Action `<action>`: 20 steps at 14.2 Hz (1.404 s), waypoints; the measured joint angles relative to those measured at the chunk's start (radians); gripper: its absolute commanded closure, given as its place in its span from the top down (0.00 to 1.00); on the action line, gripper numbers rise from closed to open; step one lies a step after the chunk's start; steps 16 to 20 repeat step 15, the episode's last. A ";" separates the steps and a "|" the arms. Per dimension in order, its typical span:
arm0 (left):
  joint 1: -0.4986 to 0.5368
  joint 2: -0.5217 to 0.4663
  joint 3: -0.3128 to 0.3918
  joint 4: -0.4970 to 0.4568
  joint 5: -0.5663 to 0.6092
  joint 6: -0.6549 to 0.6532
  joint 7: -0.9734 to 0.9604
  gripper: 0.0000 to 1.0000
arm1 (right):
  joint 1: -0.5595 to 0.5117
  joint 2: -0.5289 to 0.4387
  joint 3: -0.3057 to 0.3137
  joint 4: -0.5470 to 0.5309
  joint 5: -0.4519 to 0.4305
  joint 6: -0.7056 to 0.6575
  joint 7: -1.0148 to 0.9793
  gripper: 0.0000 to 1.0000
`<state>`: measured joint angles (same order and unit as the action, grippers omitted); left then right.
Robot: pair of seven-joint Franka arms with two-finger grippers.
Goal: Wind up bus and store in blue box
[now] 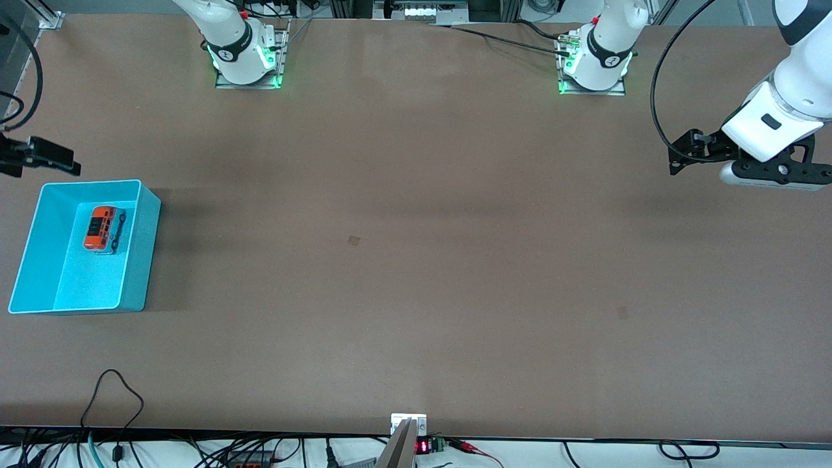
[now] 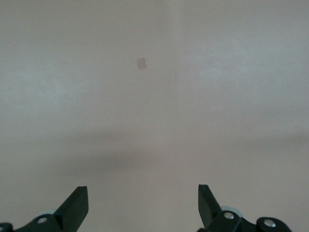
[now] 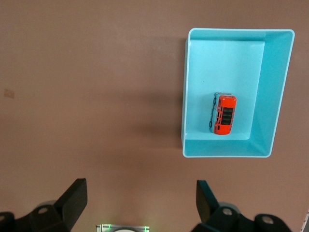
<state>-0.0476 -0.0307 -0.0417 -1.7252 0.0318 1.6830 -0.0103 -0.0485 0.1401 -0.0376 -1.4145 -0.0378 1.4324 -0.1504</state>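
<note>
Item: small orange-red toy bus point(image 1: 103, 229), in light cyan-blue plastic box point(image 1: 146, 260) at my right arm's table point(image 1: 416, 260) end; storing looks finished. Left gripper point(image 2: 143, 203), right gripper point(image 3: 141, 198): spread, empty, left still, right moving.

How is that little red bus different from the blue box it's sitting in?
The bus is orange-red with dark roof windows; the blue box is plain light cyan all over. The bus is much smaller, filling only a small part of the box's floor, at the end farther from the front camera. The bus is a closed, detailed toy shape; the box is an open-topped bin with tall thin walls. Both are elongated, and they lie roughly lengthwise alike at the right arm's end of the table.
</note>
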 measured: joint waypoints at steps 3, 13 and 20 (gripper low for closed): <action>0.000 0.000 0.000 0.000 0.000 0.000 -0.001 1.00 | 0.002 -0.017 -0.001 0.000 0.000 -0.008 0.000 1.00; 0.001 0.000 0.000 0.000 0.000 0.000 -0.001 1.00 | 0.000 -0.014 -0.010 -0.036 0.000 -0.013 0.000 1.00; 0.001 0.000 0.000 0.000 0.000 0.000 -0.001 1.00 | -0.001 -0.013 -0.013 -0.049 0.000 -0.012 0.000 1.00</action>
